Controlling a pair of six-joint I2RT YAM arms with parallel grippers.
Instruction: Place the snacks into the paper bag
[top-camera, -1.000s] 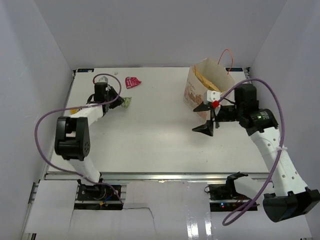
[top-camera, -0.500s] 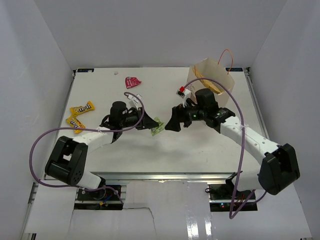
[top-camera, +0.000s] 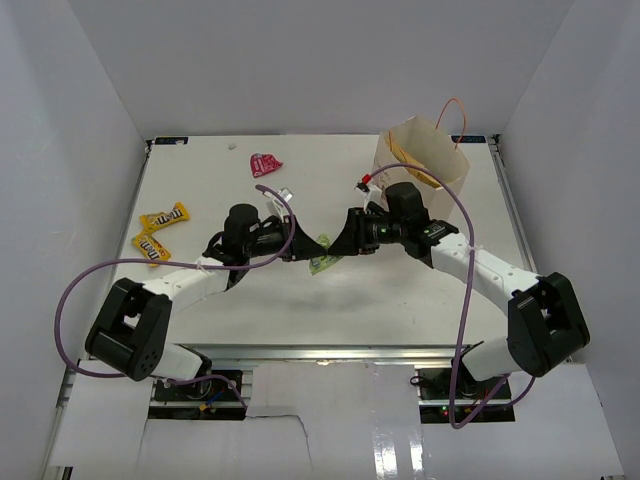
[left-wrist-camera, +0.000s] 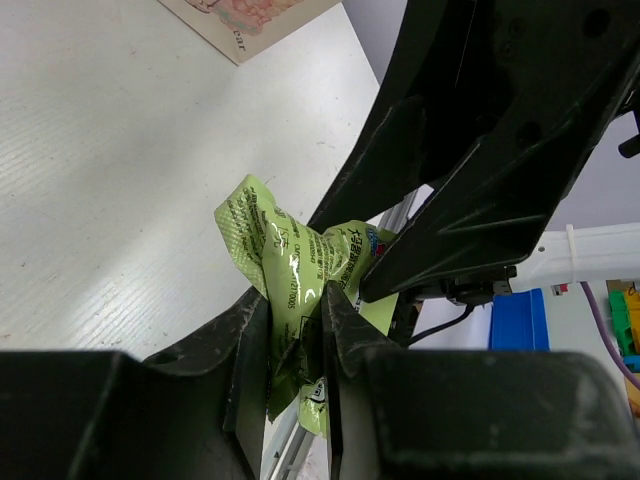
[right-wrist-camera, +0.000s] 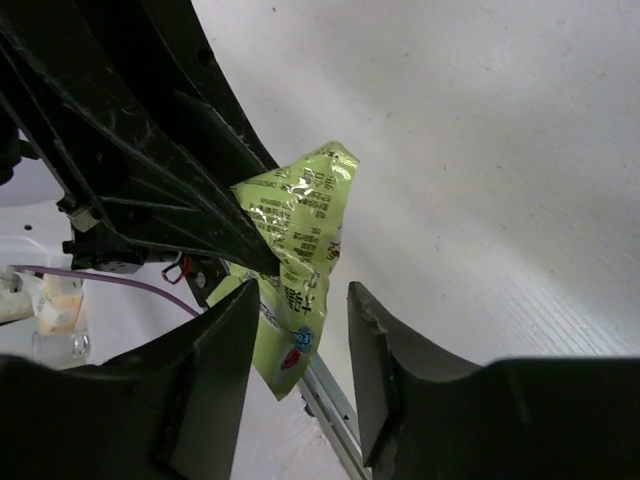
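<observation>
Lab booth: white walls (top-camera: 80, 100), table (top-camera: 350, 300)

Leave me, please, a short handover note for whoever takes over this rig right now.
Left hand: shut on the pale green packet, between the two arms.
Right hand: open, fingers either side of the same packet, not clamped.
Paper bag: upright at far right, tan chip bag apparently inside.
On the table: two yellow M&M's packets at left, pink-red packet near the far edge.
To do: finish the handover, bag that packet, then those three.
</observation>
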